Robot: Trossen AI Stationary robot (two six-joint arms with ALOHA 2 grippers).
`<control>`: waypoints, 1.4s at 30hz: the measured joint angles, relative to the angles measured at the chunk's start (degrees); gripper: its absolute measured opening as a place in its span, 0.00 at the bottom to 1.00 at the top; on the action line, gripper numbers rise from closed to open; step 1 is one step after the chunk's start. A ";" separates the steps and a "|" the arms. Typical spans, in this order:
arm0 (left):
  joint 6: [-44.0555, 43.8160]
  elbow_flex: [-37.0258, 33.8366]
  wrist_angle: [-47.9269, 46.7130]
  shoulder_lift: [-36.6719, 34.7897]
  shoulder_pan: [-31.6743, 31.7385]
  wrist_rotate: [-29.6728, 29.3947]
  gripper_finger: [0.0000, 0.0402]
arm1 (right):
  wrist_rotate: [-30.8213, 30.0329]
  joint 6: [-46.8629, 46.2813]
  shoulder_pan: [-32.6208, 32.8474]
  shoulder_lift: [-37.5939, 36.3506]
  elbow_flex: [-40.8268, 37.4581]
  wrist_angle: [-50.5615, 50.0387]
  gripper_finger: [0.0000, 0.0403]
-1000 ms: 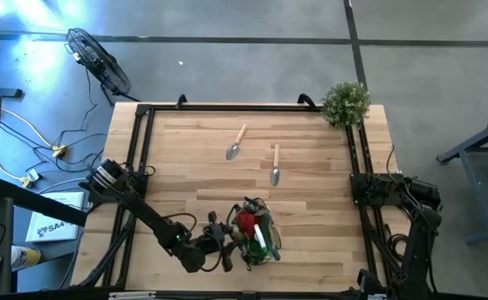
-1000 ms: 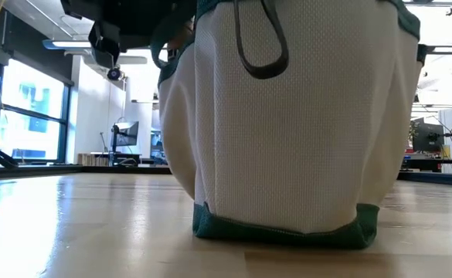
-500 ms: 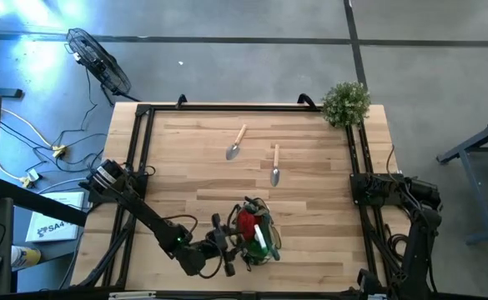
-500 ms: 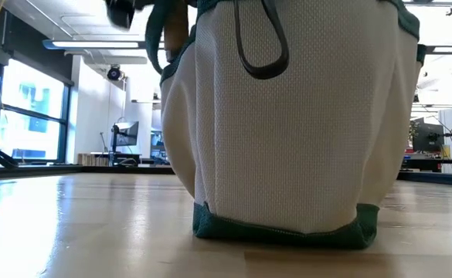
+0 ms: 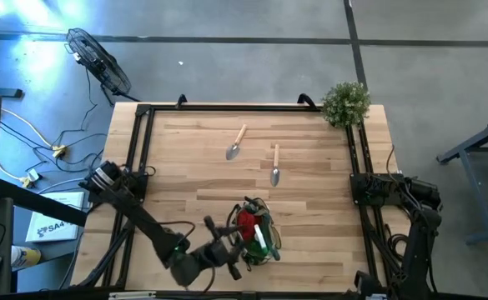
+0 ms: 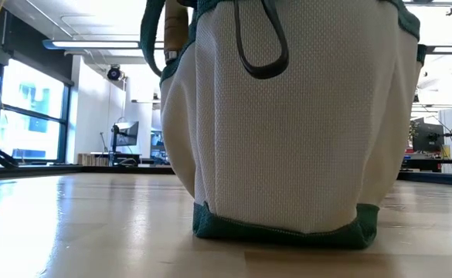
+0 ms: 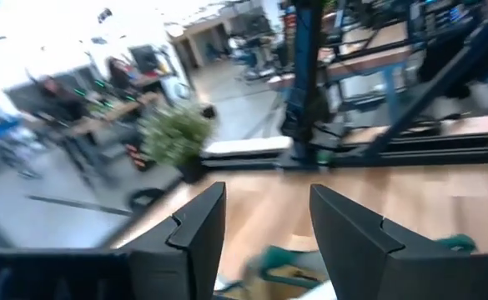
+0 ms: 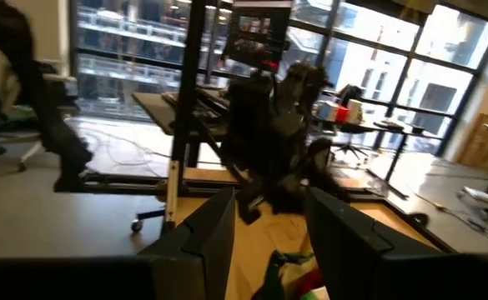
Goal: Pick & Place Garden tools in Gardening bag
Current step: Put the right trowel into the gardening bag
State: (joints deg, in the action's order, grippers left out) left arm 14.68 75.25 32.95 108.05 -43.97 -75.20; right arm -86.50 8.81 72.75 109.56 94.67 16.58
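jaws apart, left gripper [image 5: 227,250] beside gardening bag [image 5: 256,232]

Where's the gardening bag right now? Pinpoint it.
In the high view, the gardening bag sits near the table's front edge, about centre, just right of the left gripper.

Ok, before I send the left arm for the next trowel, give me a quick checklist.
1. Left gripper empty and open: ok.
2. Left gripper away from the bag: not yet, it sits just beside it, at the table's near edge.
3. Bag upright: ok.
4. Two trowels lying free on the table, apart: ok.
5. Right gripper parked at the table's right side, open: ok.
6. Room left in the bag: cannot tell.
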 joint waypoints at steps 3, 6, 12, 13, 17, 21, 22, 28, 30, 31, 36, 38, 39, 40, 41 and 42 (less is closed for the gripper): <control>9.15 3.97 -0.09 0.00 -2.10 -5.12 0.42 | 0.63 -0.01 0.00 0.00 0.00 -0.10 0.34; 17.64 7.92 0.04 -0.04 -4.58 -9.42 0.42 | -2.54 -0.03 0.27 0.00 0.00 -0.10 0.34; 26.11 11.78 -0.02 -0.43 -7.99 -14.92 0.42 | -3.34 -0.10 1.35 -0.04 0.00 -0.02 0.34; 26.04 12.07 -0.17 -0.83 -8.20 -14.95 0.42 | -3.34 -0.09 1.54 -0.04 0.00 -0.07 0.34; 25.57 12.52 0.02 -4.62 -8.18 -14.95 0.42 | -3.40 -0.13 2.24 -0.04 0.00 -0.69 0.34; 25.59 12.47 -1.41 -9.00 -6.71 -14.90 0.42 | -3.50 -2.84 2.67 -0.04 0.00 -2.56 0.34; 25.57 12.43 -2.93 -10.28 -6.06 -14.90 0.42 | -3.50 -3.98 2.75 -0.04 0.00 -3.43 0.34; 25.29 12.38 -9.68 -16.11 -1.13 -14.95 0.42 | -3.44 -10.82 3.03 -0.02 0.00 -10.09 0.34; 24.45 12.38 -10.79 -16.58 0.18 -14.91 0.42 | -3.49 -11.81 2.80 -0.02 0.00 -10.94 0.34; 24.06 12.36 -11.10 -16.63 0.53 -14.92 0.42 | -3.47 -11.81 2.38 -0.02 0.00 -11.27 0.34; 20.78 12.36 -16.09 -16.51 -1.24 -14.87 0.42 | -3.38 -12.16 -1.63 -1.21 0.00 -14.19 0.34; 14.12 12.34 -20.34 -16.43 -3.07 -14.70 0.42 | -3.49 -12.24 -3.68 -2.76 0.00 -15.59 0.34; 9.94 12.32 -22.51 -16.39 -4.23 -14.70 0.42 | -3.55 -12.23 -4.67 -3.62 0.00 -16.62 0.34; 5.57 12.31 -24.88 -16.39 -5.49 -14.70 0.42 | -3.53 -12.25 -5.66 -4.52 0.00 -17.50 0.34; 0.95 12.32 -27.34 -16.39 -6.90 -14.70 0.42 | -3.45 -12.27 -6.71 -5.56 0.00 -18.54 0.34; -3.62 12.30 -30.14 -16.39 -8.44 -14.68 0.42 | -3.43 -12.26 -7.78 -6.67 0.00 -19.61 0.34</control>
State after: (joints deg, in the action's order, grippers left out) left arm 11.05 87.55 2.81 91.66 -52.41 -89.89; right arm -89.93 -3.46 64.97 102.89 94.67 -3.03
